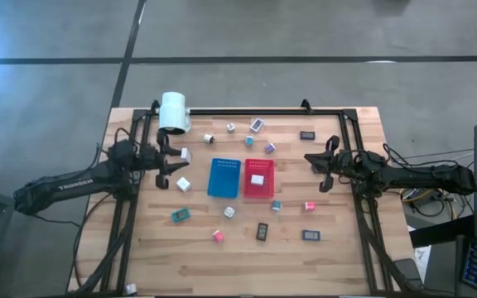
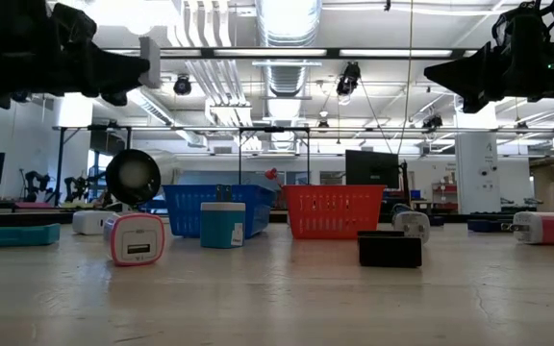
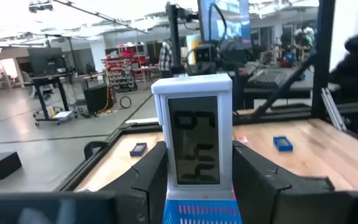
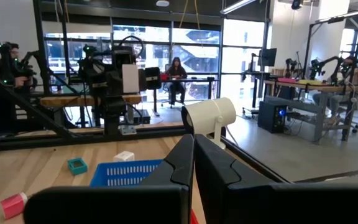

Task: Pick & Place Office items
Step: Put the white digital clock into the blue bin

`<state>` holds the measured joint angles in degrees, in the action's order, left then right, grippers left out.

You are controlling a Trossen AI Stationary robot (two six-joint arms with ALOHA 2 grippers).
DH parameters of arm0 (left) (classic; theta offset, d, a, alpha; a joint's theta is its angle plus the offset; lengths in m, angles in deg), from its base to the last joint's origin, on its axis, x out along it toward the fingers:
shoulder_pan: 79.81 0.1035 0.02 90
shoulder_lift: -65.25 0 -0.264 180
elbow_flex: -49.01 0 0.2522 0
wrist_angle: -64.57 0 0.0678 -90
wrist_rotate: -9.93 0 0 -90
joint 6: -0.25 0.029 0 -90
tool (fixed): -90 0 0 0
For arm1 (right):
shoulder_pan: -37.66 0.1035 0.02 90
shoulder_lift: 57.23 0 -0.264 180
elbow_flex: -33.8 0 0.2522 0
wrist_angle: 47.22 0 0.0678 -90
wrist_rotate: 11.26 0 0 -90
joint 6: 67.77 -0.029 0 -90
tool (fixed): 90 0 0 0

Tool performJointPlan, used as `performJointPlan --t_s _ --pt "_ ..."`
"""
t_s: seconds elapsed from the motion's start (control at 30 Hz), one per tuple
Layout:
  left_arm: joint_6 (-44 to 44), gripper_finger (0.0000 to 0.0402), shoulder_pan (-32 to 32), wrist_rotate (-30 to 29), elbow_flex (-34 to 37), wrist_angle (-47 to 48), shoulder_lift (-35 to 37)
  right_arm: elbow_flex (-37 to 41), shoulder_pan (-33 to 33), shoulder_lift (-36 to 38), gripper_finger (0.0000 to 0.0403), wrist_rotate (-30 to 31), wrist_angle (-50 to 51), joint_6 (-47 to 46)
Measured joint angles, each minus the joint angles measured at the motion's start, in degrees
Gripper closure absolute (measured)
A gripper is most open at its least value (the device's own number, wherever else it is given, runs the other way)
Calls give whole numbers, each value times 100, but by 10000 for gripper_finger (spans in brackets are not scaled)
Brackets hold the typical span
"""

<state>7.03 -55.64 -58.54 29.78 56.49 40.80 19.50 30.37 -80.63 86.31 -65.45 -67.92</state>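
My left gripper (image 3: 194, 171) hangs above the table's left part, just left of the blue tray (image 1: 224, 177). It is shut on a small white clock (image 3: 193, 134) with a grey display, which also shows in the high view as a white item (image 1: 185, 154). My right gripper (image 1: 311, 159) waits shut over the table's right part, right of the red tray (image 1: 258, 189), and holds nothing; its closed fingers (image 4: 185, 163) show in the right wrist view. Several small office items lie about: a white cube (image 1: 183, 184), a teal one (image 1: 180, 215), a pink one (image 1: 219, 236) and a dark rectangle (image 1: 262, 231). My left gripper pinches the white clock by its two long sides (image 3: 165, 168), one finger (image 3: 149, 180) on each. The fingers lie level and point toward the table's right side. The clock stands on end between them, display toward the wrist camera, lifted clear of the table.
A white item (image 1: 257, 179) lies in the red tray. The big white cylinder (image 1: 174, 112) stands at the far left corner, close behind my left gripper. More small items lie along the far edge (image 1: 257, 125) and near the front (image 1: 310, 235). A black frame (image 1: 247, 110) borders the table.
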Motion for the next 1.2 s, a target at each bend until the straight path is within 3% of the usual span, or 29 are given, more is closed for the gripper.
performJointPlan --t_s 0.2,0.5,0.73,1.2 --pt "70 259 -3 407 131 -49 0 0 2 0 394 0 0 -98" --pt "-112 259 -1 -71 207 -177 0 0 2 -1 394 -2 0 -84" --pt "-184 259 -56 -14 346 -173 0 0 0 0 394 0 -119 345" --pt "134 252 -56 -14 515 -280 0 0 0 0 394 2 -177 329"
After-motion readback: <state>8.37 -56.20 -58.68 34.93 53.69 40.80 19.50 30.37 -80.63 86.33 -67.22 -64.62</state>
